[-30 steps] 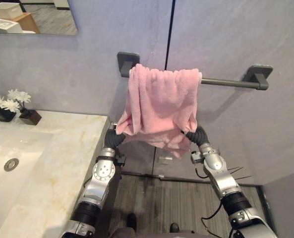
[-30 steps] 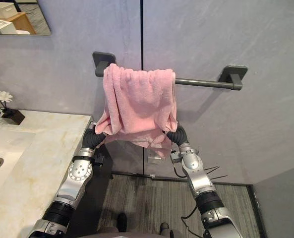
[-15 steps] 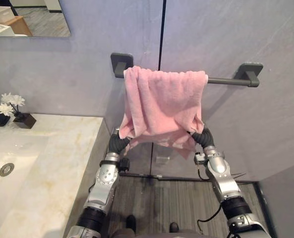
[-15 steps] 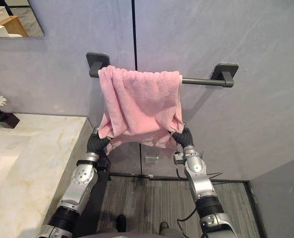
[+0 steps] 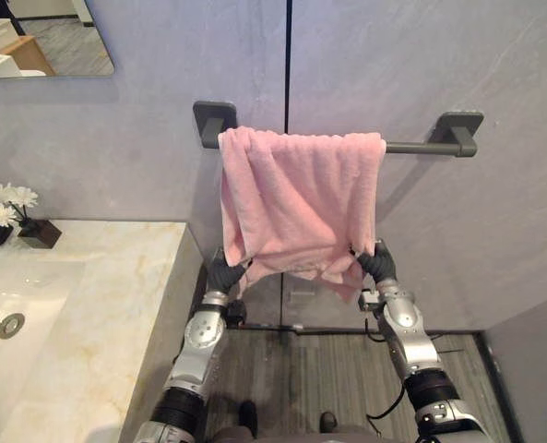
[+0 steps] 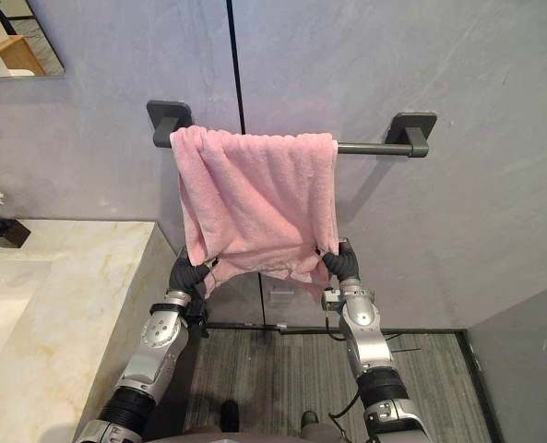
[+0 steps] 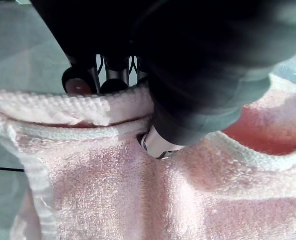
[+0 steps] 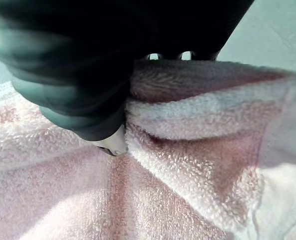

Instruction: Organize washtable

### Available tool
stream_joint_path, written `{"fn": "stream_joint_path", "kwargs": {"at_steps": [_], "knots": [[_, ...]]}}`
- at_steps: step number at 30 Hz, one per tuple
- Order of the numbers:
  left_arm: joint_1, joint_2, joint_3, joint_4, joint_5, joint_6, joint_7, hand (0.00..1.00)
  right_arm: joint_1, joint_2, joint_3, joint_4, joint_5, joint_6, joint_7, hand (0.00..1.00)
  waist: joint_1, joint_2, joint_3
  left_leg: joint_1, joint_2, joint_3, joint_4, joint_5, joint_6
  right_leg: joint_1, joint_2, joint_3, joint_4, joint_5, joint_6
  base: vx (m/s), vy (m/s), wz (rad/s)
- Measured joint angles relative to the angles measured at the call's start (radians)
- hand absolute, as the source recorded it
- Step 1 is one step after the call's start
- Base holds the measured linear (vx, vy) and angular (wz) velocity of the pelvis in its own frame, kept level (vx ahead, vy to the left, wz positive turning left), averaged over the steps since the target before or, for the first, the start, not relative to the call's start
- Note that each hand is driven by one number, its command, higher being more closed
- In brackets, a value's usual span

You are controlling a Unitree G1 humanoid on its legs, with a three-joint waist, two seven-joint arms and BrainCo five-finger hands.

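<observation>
Since a second ago the towel point(image 5: 296, 203) is spreading wider along the bar point(image 5: 421, 147) and hanging straighter, and both hands are sitting lower in the frame. The camera has swung too, so I am not reading the counter's point(image 5: 98, 305) shift as a move.

I am seeing the towel draped over the left part of the bar, in the upper middle of the frame against the wall point(image 5: 457, 65). The left hand point(image 5: 223, 274) is pinching its lower left corner. In the wrist view the thumb is pressing on the front of the hem with the fingers behind it. The right hand point(image 5: 376, 266) is holding the lower right corner the same way, thumb in front and fingers tucked behind the fold.

At the left edge the flowers point(image 5: 1, 205) are standing on the counter behind the sink point(image 5: 5, 314). The mirror point(image 5: 33, 41) is showing in the upper left corner.
</observation>
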Motion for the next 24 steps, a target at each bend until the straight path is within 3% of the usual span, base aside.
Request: {"fn": "stream_joint_path", "kwargs": {"at_steps": [24], "knots": [[-0.002,-0.013,-0.029,0.001,0.0,0.0,-0.002,1.0,0.0,0.05,-0.063,-0.005,-0.012,-0.017,-0.04,1.0,-0.028,0.02,0.011,0.009,0.001,0.017,0.0,-0.008,0.0,0.006,0.0,0.017,-0.001,0.0,0.0,0.0,-0.002,-0.01]]}}
